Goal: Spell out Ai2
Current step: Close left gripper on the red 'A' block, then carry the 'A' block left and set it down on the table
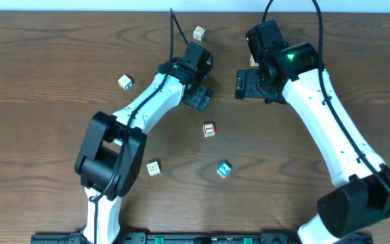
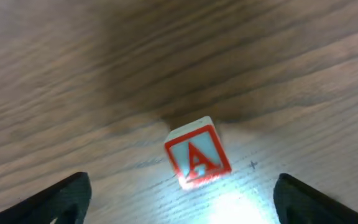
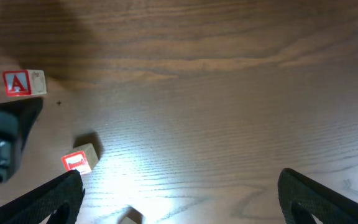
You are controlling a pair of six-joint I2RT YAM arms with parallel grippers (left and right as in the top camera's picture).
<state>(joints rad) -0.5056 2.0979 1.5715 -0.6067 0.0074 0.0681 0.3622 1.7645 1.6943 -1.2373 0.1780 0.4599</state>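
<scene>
Left wrist view: the left pincer [image 2: 182, 186] is spread wide, with the A block [image 2: 197, 160] on the desk [image 2: 166, 56] between its fingers [image 2: 55, 202], touching neither. The block sits skewed, so closing on its corners could spin or flick it away. The right pincer [image 3: 180, 177] gapes empty.

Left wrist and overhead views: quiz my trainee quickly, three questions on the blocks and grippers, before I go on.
1. True or false: the left gripper is shut on the red A block.
2. The blue block is: A) in the right gripper; B) loose on the table; C) stacked on another block.
3. Fill in: the right gripper's jaws stand ____.
Key: 1 false, its jaws are open and the block lies on the table; 2 B; 3 open, holding nothing.
</scene>
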